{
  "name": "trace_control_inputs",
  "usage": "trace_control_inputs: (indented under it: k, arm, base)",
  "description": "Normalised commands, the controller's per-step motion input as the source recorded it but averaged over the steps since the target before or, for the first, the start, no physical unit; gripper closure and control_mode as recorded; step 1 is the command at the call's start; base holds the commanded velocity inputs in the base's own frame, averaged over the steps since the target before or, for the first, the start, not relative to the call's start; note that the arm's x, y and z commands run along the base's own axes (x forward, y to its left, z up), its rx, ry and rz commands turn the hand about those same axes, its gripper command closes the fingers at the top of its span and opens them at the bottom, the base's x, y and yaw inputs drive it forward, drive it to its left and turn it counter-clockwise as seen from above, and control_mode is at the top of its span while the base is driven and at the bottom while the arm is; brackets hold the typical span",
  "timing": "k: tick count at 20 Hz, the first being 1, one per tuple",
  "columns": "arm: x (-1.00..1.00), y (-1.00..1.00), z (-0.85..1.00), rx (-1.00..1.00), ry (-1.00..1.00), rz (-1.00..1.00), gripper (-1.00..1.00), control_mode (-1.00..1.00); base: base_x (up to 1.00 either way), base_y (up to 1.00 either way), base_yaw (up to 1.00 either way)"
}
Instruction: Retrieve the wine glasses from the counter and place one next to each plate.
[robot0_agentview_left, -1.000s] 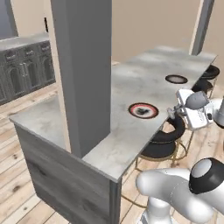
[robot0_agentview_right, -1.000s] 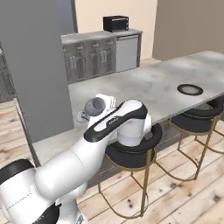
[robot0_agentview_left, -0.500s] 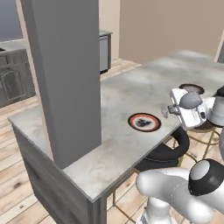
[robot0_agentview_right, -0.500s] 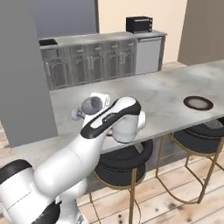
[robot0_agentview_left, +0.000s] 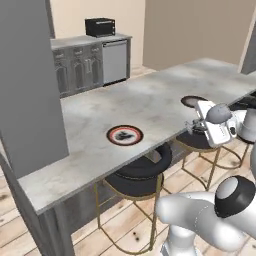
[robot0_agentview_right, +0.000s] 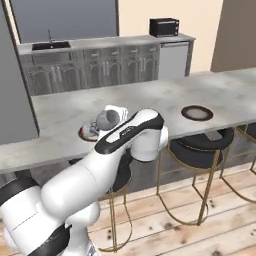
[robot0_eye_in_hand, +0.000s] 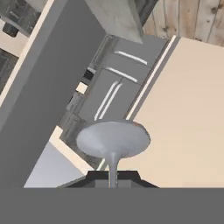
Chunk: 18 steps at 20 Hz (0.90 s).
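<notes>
Glass: we are carrying a wine glass by its thin stem; it looks light, slick and fragile.
Jaws: the gripper is clamping that stem.
Place: glass riding off the counter front edge, between red plate and brown plate.
Room: stools are crowding below.

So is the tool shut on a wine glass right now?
Yes: the tool is shut on the wine glass, its thin stem running down between the fingertips in the hand view.
</notes>
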Motion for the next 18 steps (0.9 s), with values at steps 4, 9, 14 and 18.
trace_control_inputs:
  k: [4,9,14,18]
  arm:
    - [0.00,0.00,0.00,0.00,0.00,0.00,1.00,1.00]
    - [0.00,0.00,0.00,0.00,0.00,0.00,1.00,1.00]
    - [0.00,0.00,0.00,0.00,0.00,0.00,1.00,1.00]
    - [0.00,0.00,0.00,0.00,0.00,0.00,1.00,1.00]
  base:
    - [-0.54,-1.00,0.49]
    - [0.08,-1.00,0.32]
    - [0.91,-0.34,0.04]
    - [0.81,0.50,0.01]
